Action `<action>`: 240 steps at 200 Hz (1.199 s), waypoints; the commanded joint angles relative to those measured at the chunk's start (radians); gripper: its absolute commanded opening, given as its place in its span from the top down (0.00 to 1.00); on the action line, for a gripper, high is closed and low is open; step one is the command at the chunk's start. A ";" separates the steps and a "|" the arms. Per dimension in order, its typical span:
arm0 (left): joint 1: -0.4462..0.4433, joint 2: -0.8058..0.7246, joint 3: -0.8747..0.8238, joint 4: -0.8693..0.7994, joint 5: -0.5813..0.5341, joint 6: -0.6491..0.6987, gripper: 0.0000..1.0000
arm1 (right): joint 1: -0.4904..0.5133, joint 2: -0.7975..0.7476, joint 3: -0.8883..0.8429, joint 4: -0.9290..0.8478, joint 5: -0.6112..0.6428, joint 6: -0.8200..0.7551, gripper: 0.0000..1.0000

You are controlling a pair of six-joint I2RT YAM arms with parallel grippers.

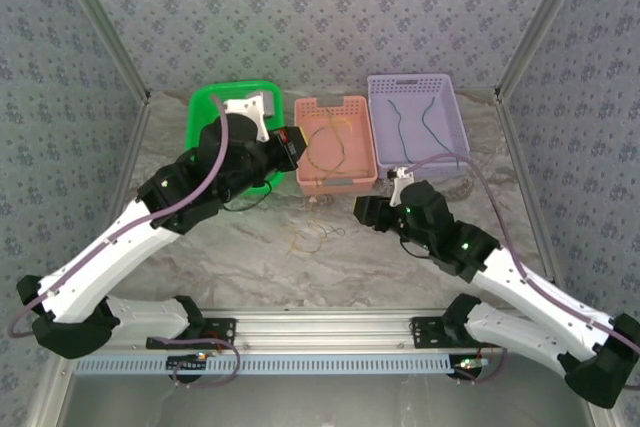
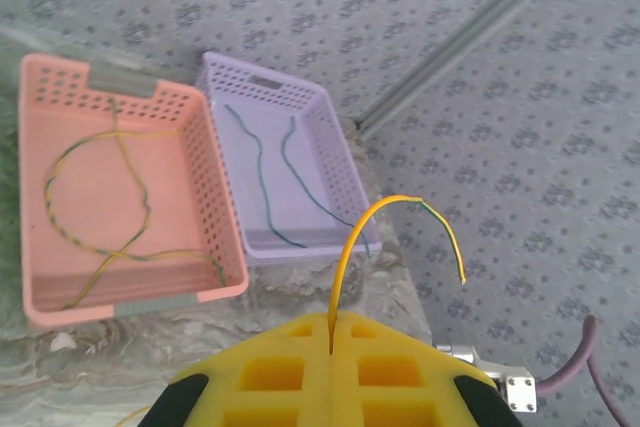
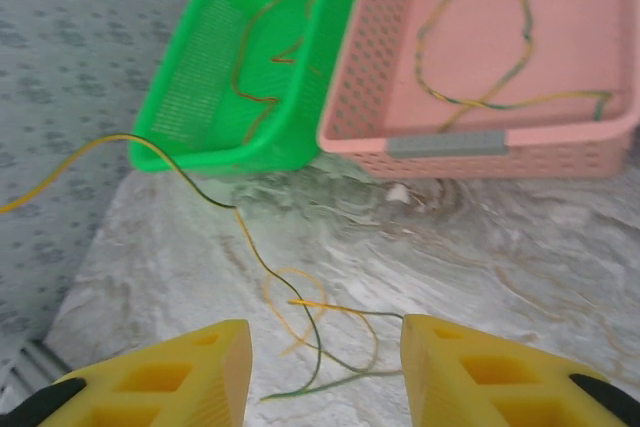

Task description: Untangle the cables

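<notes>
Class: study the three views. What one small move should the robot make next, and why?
Probably lower the right gripper, open above the tangle of loops on the table, and close on one loop. The left gripper is shut on a yellow cable that seems to run into that tangle, so holding it down should let the cable pull free.

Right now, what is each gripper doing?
Left gripper: closed on a yellow cable.
Right gripper: open, holding nothing.

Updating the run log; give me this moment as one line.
left hand: shut on yellow cable | right hand: open, facing tangle on table | untangling: unfinished
</notes>
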 commanded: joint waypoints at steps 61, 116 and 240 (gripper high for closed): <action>0.004 0.025 -0.157 0.186 0.110 0.104 1.00 | 0.054 -0.064 0.090 0.368 0.047 0.419 0.38; -0.022 0.045 -0.203 0.285 0.131 0.120 1.00 | 0.049 0.107 0.195 0.422 0.070 0.696 0.35; -0.057 0.131 -0.181 0.340 0.207 0.144 1.00 | -0.107 0.141 0.285 0.279 -0.009 0.657 1.00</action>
